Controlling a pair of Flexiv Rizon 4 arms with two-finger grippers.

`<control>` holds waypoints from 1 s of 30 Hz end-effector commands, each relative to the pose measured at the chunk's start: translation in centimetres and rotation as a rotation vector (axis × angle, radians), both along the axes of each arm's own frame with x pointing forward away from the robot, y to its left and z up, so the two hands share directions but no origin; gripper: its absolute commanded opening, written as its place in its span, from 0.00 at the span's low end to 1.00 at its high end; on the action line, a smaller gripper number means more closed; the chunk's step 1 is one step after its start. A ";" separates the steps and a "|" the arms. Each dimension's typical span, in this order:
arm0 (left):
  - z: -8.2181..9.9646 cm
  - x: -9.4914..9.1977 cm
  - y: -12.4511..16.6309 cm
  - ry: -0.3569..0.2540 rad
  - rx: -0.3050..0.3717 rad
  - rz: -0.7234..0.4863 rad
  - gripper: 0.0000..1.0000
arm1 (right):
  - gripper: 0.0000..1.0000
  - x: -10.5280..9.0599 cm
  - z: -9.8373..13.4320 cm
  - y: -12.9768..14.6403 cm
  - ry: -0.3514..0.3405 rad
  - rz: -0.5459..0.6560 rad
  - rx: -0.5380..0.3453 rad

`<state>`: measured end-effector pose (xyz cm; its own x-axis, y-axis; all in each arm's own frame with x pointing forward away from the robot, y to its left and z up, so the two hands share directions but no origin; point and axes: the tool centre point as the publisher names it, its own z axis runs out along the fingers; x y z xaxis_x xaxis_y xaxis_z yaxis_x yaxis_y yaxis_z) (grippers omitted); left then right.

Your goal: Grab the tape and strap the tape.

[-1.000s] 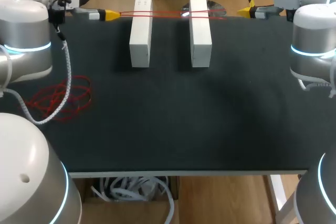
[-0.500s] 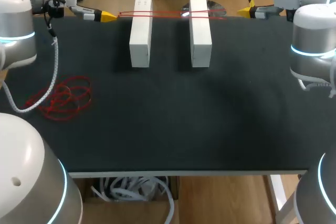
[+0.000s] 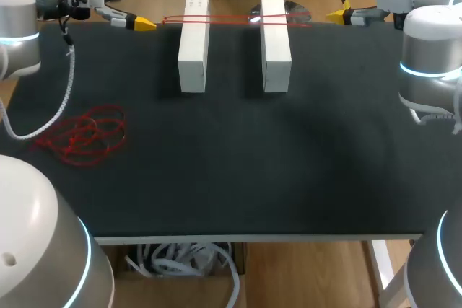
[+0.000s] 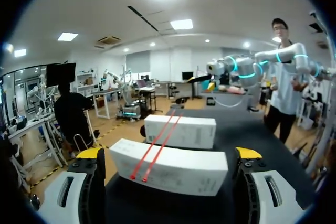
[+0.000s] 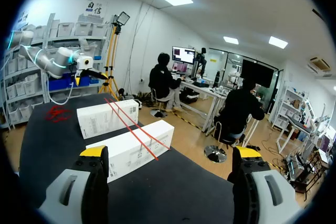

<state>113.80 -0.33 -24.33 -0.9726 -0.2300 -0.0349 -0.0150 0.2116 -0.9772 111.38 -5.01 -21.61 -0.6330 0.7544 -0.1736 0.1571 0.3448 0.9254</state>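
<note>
So the red tape (image 3: 234, 21) runs as two thin lines across the tops of both white boxes (image 3: 193, 48), at their far ends. There's also a loose red tangle (image 3: 83, 135) lying on the desk (image 3: 253, 164), over on the left side and well apart from the boxes.

My guess is this stuff is super light and limp, more string than strap. It'll probably slip out of a sloppy pinch and snag on itself. I'd pinch a single strand right where it leaves a box edge, or an outer loop of the tangle, not the middle of the knot.

The left claw (image 4: 169, 153) is spread wide with nothing in it, looking down the boxes. The right claw (image 5: 170, 152) is the same, wide and empty.

I can't tell whether the tape goes under the boxes, how its ends are fixed, or whether the tangle is one piece.
</note>
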 end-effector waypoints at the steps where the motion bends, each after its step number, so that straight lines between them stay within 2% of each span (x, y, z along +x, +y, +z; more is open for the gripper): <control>1: -1.0 1.1 0.1 0.014 -0.032 -0.114 1.00 | 1.00 0.0 0.0 0.0 0.000 0.000 0.000; 6: -1.7 1.9 0.0 0.013 -0.047 -0.145 1.00 | 1.00 0.0 0.0 0.0 0.000 0.000 0.000; 9: -2.0 2.2 0.0 0.011 -0.057 -0.157 0.74 | 1.00 0.0 0.0 0.0 0.000 0.000 0.000; 10: -2.2 2.4 0.0 0.011 -0.057 -0.160 0.55 | 1.00 0.0 0.0 0.0 0.000 0.000 0.000; 13: -2.7 2.6 -0.1 0.008 -0.062 -0.175 0.42 | 1.00 0.0 0.0 0.0 0.000 0.000 0.000; 16: -3.2 3.0 -0.1 0.011 -0.063 -0.186 0.35 | 1.00 0.0 0.0 0.0 0.000 0.000 0.000; 23: -4.3 3.5 0.0 0.017 -0.074 -0.204 0.40 | 1.00 0.0 0.0 0.0 0.000 0.000 0.000; 27: -4.8 3.8 -0.1 0.022 -0.080 -0.210 0.33 | 1.00 0.0 0.0 0.0 0.000 0.000 0.000; 30: -5.1 4.0 -0.2 0.024 -0.084 -0.217 0.32 | 1.00 0.0 0.0 0.0 0.000 0.000 0.000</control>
